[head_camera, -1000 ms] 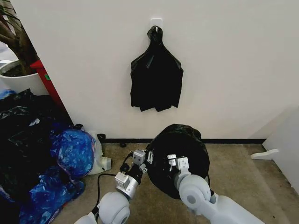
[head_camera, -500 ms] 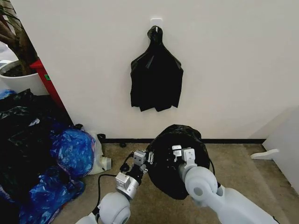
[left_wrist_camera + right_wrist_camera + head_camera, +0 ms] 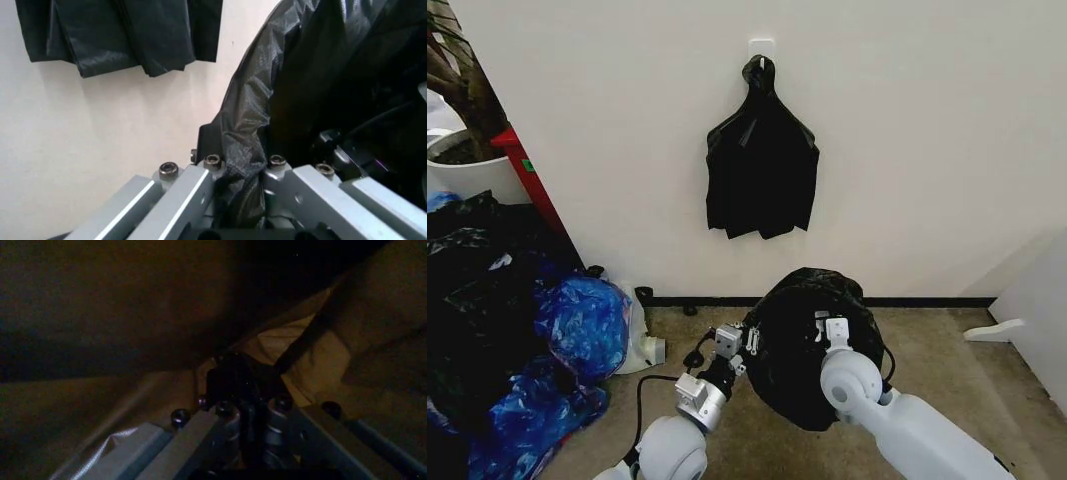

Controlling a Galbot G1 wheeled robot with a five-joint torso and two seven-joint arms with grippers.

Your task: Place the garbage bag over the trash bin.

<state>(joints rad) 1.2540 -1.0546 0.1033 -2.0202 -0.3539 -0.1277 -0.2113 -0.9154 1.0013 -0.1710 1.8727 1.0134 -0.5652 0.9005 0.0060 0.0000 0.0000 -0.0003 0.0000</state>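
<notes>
The garbage bag (image 3: pixel 812 350) is a glossy, crinkled black dome low against the wall, stretched between my two arms. My left gripper (image 3: pixel 737 343) holds its left edge; in the left wrist view a fold of the garbage bag (image 3: pixel 243 150) is pinched between the shut fingers (image 3: pixel 200 185) of the left gripper (image 3: pixel 241 172). My right gripper (image 3: pixel 832 326) is inside the open bag toward its right side. In the right wrist view the right gripper (image 3: pixel 245 402) is shut on nothing, with brownish, backlit film of the garbage bag (image 3: pixel 307 365) all around. The trash bin is hidden.
A flat black bunch (image 3: pixel 762 170) hangs from a wall hook above. To the left lie blue plastic bags (image 3: pixel 582 325), a black bag pile (image 3: pixel 477 290), a white jug (image 3: pixel 645 348) and a large plant pot (image 3: pixel 472 170). A white panel (image 3: pixel 1037 300) stands at right.
My right gripper has moved right and farther away inside the bag, and the bag has spread wider to the right. The left gripper has hardly moved.
</notes>
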